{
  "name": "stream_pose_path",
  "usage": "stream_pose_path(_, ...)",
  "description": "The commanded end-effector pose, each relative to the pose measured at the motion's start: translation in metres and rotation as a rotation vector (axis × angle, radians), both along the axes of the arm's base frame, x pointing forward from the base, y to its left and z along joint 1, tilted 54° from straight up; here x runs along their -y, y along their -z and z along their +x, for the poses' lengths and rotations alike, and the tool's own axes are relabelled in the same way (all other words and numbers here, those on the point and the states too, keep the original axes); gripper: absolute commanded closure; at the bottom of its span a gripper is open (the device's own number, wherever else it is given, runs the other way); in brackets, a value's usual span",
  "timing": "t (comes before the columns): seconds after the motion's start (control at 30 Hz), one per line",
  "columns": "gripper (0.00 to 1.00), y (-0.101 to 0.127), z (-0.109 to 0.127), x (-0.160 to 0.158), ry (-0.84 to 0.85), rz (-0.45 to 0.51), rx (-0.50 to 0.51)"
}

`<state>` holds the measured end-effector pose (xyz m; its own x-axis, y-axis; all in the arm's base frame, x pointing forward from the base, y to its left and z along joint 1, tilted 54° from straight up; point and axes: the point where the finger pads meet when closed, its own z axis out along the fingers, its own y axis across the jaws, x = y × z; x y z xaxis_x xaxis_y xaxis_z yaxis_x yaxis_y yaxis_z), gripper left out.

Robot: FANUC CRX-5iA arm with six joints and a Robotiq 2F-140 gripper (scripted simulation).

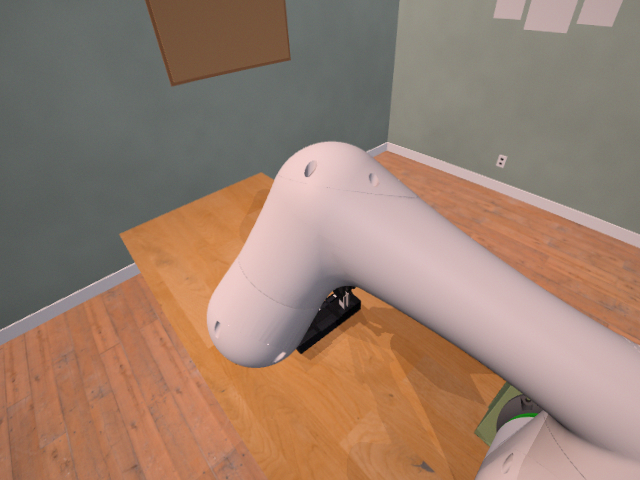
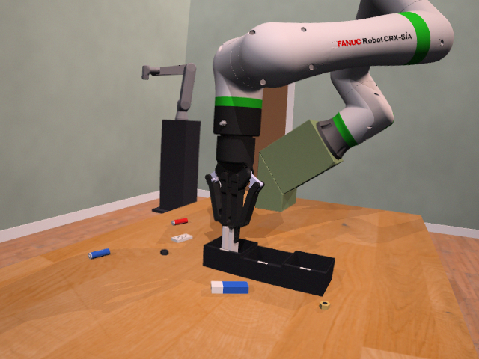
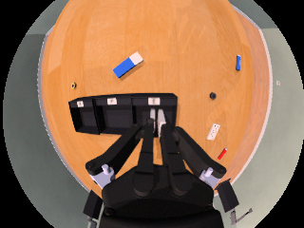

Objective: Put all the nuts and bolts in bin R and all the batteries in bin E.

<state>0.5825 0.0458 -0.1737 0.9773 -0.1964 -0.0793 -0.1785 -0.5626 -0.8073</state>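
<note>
My gripper [image 2: 230, 244] [image 3: 156, 114] [image 1: 344, 301] is shut, with its pale fingertips down inside the end bin [image 2: 217, 259] [image 3: 172, 106]; nothing shows between them, though the bin wall partly hides the tips. Two more bins [image 2: 286, 279] adjoin it in a row, flat on the table. Their label letters are too small to read. A blue battery [image 2: 99, 253] [image 3: 238, 63] and a red battery [image 2: 179, 221] [image 3: 222, 153] lie on the table. A brass nut [image 2: 324, 305] [image 3: 73, 85] lies beyond the row's other end. A small black round piece [image 2: 164, 251] [image 3: 213, 96], possibly a nut, lies beside the gripper's end.
A blue and white eraser [image 2: 235, 287] [image 3: 125, 66] lies along the labelled side of the bins. A white domino [image 2: 181, 237] [image 3: 214, 131] lies between the red battery and the black piece. The arm [image 1: 310, 248] covers most of the bins in the top view.
</note>
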Motion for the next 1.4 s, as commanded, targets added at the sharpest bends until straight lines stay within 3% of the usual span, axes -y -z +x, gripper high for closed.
stream_pose_path(0.0, 0.85, -0.002, 0.000, 0.003, 0.000, 0.000, 0.000)
stream_pose_path(0.7, 0.85, -0.015, -0.003, 0.021, 0.000, 0.000, 0.000)
stream_pose_path(0.97, 0.85, -0.034, -0.007, 0.047, 0.000, 0.000, 0.000)
stream_pose_path(1.23, 0.85, -0.038, -0.006, 0.045, 0.000, 0.000, 0.000)
stream_pose_path(1.37, 0.85, -0.055, -0.004, 0.033, 0.000, 0.000, 0.000)
